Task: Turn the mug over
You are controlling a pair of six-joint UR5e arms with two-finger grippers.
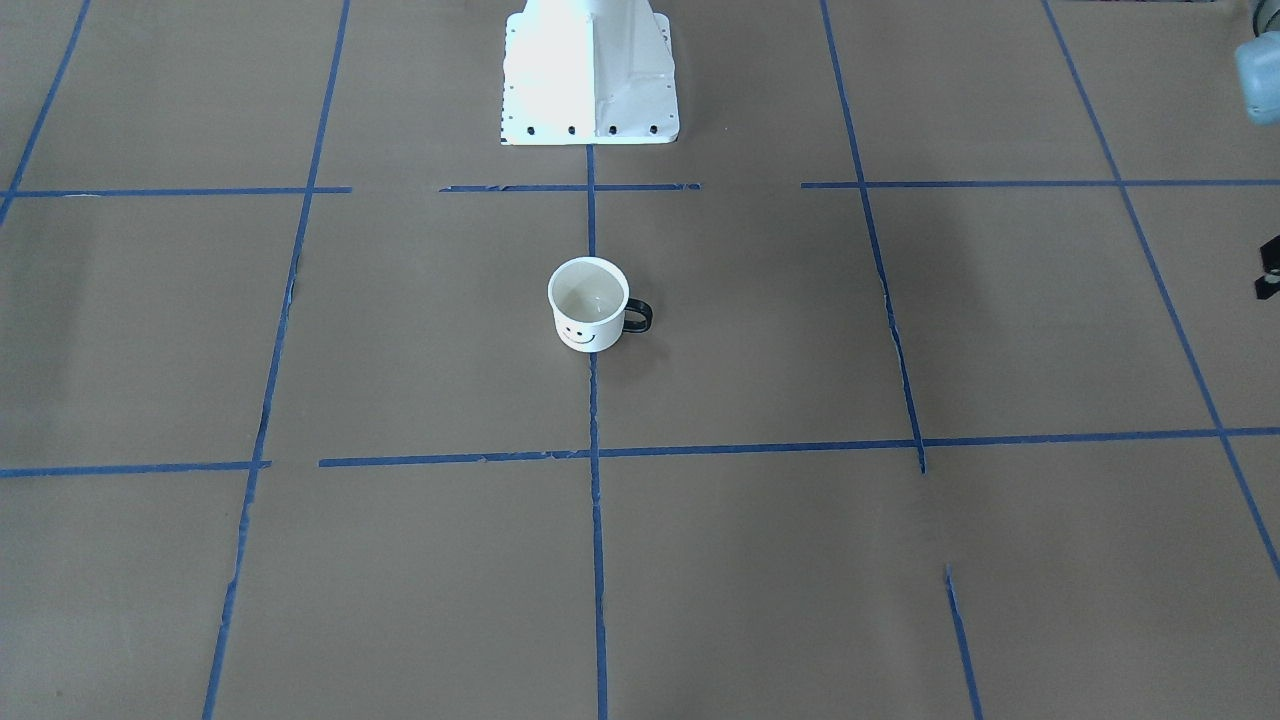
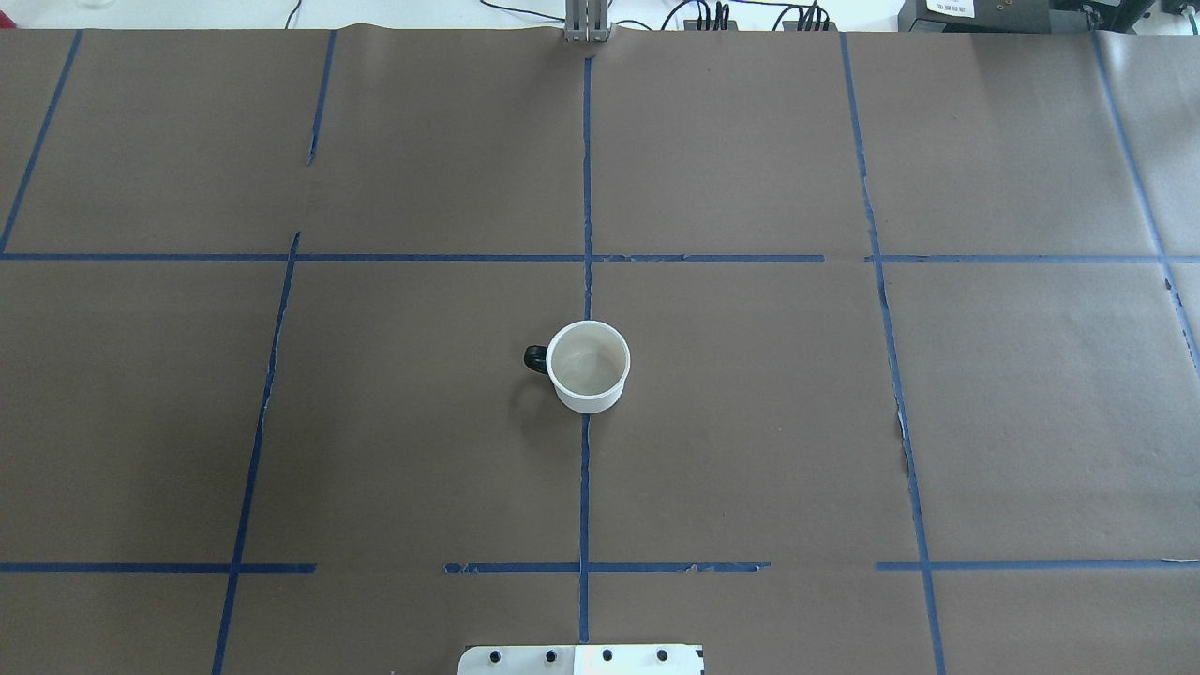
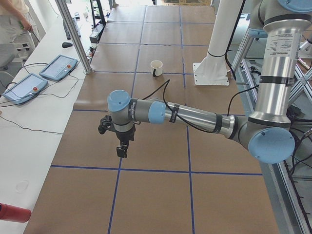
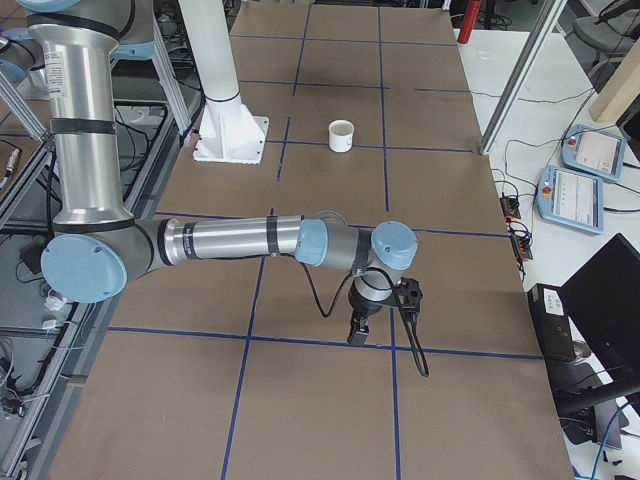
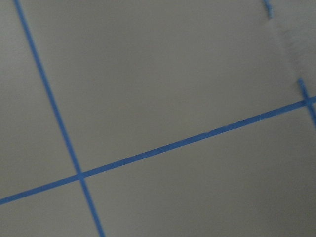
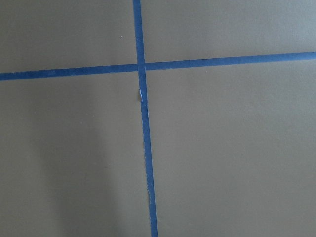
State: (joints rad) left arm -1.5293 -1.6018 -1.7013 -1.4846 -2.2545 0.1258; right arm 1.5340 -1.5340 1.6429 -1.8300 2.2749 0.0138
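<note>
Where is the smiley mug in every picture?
Front-facing: the mug stands in the middle, below the white base.
Overhead: mug in the middle, above the base.
Left side: mug far, upper middle, left of the base.
Right side: mug far, upper middle, right of the base.
Both wrist views: not in them.
Shared landmark: the white base.

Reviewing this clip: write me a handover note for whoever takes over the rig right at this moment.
Left hand: hangs over the table at the robot's left end, far from the mug. Open or shut cannot be told.
Right hand: the same at the right end, state cannot be told.
Mug: upright, mouth up, on the centre tape line, handle toward the robot's left, no hand near it.
Done: nothing visible.
Left: reach, grasp and flip the mug.
</note>
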